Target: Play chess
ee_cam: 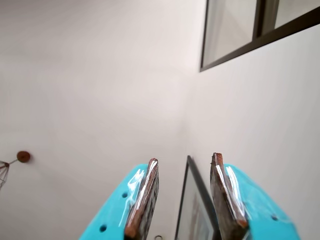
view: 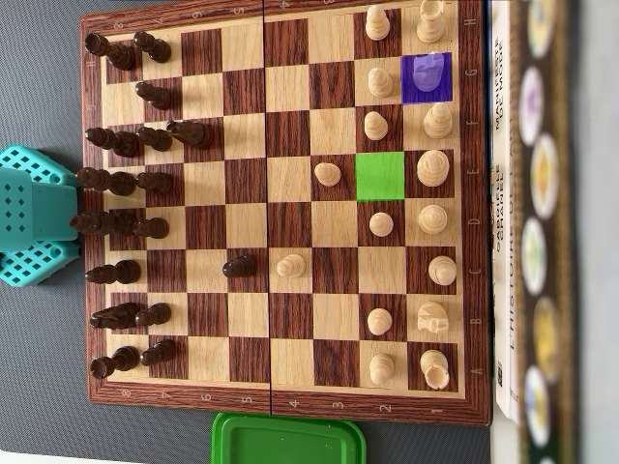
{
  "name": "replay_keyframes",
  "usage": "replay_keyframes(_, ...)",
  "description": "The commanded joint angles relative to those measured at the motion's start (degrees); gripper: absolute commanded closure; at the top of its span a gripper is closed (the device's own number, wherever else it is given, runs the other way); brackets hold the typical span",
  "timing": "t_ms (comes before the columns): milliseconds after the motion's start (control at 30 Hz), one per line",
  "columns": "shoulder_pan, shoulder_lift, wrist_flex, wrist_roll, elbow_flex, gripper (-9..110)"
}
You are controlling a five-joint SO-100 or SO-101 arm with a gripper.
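Observation:
In the overhead view a wooden chessboard (view: 280, 406) lies on a grey mat. Dark pieces (view: 121, 181) stand along its left side and light pieces (view: 432, 167) along its right. One dark pawn (view: 239, 265) stands advanced beside a light pawn (view: 290, 265). A purple-marked square (view: 414, 89) holds a light piece. A green-marked square (view: 379, 177) is bare. The arm's teal body (view: 34, 215) sits off the board's left edge. In the wrist view my gripper (ee_cam: 185, 158) points up at a white wall, open and empty, far from the board.
A green container (view: 288, 440) sits below the board's bottom edge. A book or box (view: 513, 193) lies along the right edge. The wrist view shows a dark window frame (ee_cam: 250, 40), a picture frame (ee_cam: 192, 200) and a brown wall knob (ee_cam: 23, 156).

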Motion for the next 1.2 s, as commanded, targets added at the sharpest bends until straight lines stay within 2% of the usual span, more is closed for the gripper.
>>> replay_keyframes(0,-0.26,-0.62,0.0,0.18,1.14,86)
replay_keyframes(1167,-0.26,-0.97,1.93,-0.35,1.14,86)
